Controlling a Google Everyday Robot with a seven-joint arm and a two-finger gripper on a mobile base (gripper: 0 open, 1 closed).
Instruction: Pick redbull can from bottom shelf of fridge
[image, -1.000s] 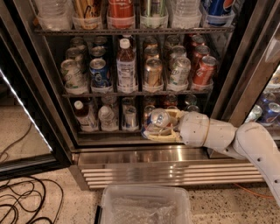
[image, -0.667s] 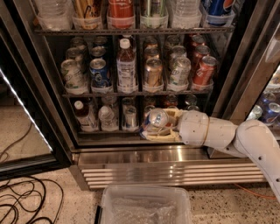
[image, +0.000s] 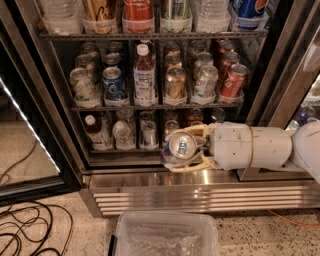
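Note:
The fridge (image: 165, 192) stands open with dark racks of drinks. My gripper (image: 184, 150) reaches in from the right at the bottom shelf (image: 130, 149) and is shut on the redbull can (image: 178, 148). The can lies on its side between the cream fingers (image: 192, 163), its shiny round end with a blue mark facing the camera. It is held at the front edge of the shelf, just above the steel sill. My white arm (image: 252, 146) runs off to the right.
Small bottles (image: 95, 132) and a slim can (image: 148, 134) stand left of the gripper on the bottom shelf. The rack above holds several cans and a bottle (image: 144, 75). A clear plastic bin (image: 167, 235) sits on the floor below. Black cables (image: 30, 232) lie at lower left.
The gripper with the can has risen and shifted a little at the front of the bottom shelf; the arm now lies more level.

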